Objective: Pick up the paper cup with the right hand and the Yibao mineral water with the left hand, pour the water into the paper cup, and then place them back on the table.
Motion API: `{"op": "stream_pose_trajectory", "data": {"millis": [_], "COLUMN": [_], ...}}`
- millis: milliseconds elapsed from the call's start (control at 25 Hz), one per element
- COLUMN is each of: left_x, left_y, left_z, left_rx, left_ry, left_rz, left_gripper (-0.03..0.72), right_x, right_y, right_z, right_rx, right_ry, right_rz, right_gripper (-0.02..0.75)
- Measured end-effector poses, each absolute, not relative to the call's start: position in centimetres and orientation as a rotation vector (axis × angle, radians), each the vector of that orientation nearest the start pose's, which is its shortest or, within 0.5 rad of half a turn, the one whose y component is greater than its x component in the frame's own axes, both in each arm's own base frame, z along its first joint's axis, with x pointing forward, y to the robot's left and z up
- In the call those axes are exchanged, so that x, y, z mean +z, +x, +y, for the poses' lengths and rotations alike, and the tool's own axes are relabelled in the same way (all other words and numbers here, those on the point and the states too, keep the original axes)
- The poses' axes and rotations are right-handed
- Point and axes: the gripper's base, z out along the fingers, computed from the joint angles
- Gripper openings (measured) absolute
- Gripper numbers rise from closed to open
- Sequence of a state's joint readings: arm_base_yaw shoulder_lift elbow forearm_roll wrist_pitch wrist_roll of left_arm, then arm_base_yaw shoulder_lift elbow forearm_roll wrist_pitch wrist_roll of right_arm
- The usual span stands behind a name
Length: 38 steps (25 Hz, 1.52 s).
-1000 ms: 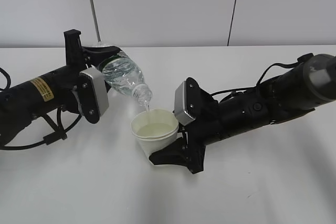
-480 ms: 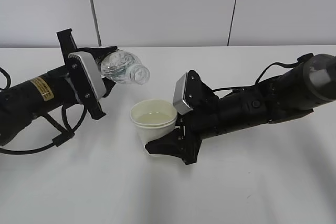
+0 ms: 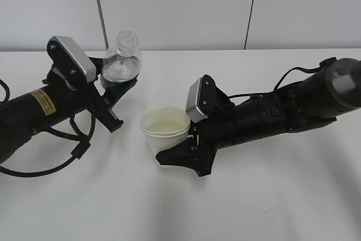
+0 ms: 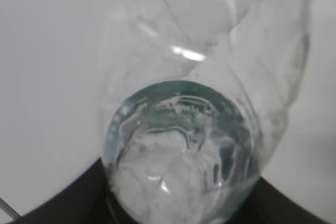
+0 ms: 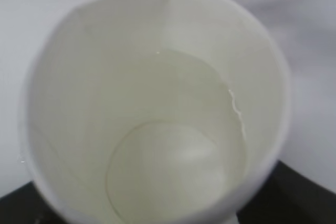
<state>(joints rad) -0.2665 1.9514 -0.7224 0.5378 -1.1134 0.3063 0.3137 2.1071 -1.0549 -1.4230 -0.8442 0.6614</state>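
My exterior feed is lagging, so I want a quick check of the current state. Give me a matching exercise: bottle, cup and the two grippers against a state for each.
Things:
1. bottle
2. cup
3. left gripper
4. right gripper

States:
A. shut on the cup
B. upright, mouth up
C. holds water
D. shut on the bottle

Pairs: 1-B, 2-C, 3-D, 4-A

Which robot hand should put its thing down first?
Probably the right hand: its cream paper cup, holding water, sits low, close to the white table. The left hand holds the clear plastic bottle higher.
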Motion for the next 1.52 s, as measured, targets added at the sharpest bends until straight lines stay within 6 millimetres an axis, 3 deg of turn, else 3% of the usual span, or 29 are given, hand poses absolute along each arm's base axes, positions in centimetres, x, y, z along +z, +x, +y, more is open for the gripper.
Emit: {"op": "stream_pose_trajectory", "data": {"millis": [440,800,1120,1520], "left_x": [12.7,11.0,10.9,10.8], "left_y": [30.2,27.7,27.2,27.1], "left_z": [-12.6,-11.9,-12.2,-12.3], "left_rx": [-0.447,-0.511,-0.569,-0.578], "left_ry": [0.756,0.716,0.757,0.776], "left_rz": [1.580,1.706,1.710,1.705], "left_gripper": [0.347,0.347,0.345,0.344], "right_x": [10.6,11.5,11.6,11.0], "right_y": [34.1,33.2,32.9,34.6], "right_z": [18.1,17.6,15.7,10.6], "right_rx": [0.768,0.751,0.710,0.570], "right_ry": [-1.374,-1.367,-1.239,-0.990], "right_rz": [1.719,1.763,1.858,1.939], "right_gripper": [0.520,0.519,0.519,0.519]}}
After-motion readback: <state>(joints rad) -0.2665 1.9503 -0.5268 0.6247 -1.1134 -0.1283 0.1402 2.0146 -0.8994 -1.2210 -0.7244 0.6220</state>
